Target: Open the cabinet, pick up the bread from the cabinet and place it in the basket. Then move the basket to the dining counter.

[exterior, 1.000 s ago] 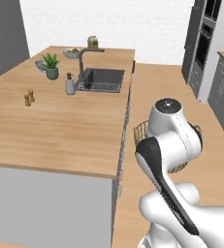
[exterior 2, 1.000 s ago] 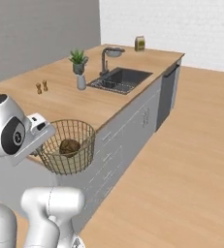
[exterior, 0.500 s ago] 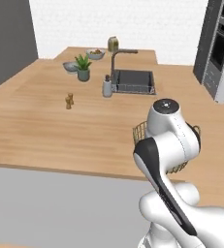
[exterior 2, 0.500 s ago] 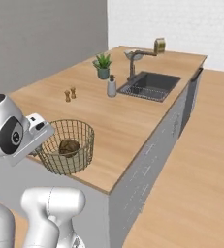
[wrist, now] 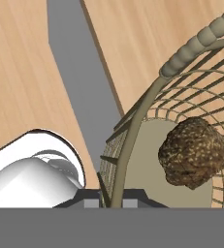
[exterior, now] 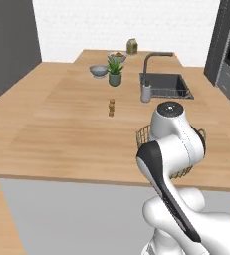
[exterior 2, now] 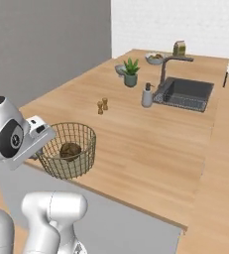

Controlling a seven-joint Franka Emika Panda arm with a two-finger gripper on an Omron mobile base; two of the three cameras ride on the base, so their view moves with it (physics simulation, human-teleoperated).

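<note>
Hand view puts my pincer (wrist: 111, 201) clamped tight on the rim of the basket (wrist: 191, 43), the mesh wall pinched between the two dark tips. I see the bread (wrist: 193, 151) lying inside on the basket's floor, a dark lumpy loaf toward the side away from my grip. From the right base view the basket (exterior 2: 69, 151) hangs at the near edge of the dining counter (exterior 2: 150, 144), held up by the hand on its left rim, with the bread (exterior 2: 70, 150) visible through the wires. Whether its bottom touches the desk I cannot tell. Farther along the wood top stand two small shakers (exterior 2: 102, 105), a soap bottle (exterior 2: 146, 95) just beside the sink (exterior 2: 185, 93), and a potted plant (exterior 2: 131, 72).
</note>
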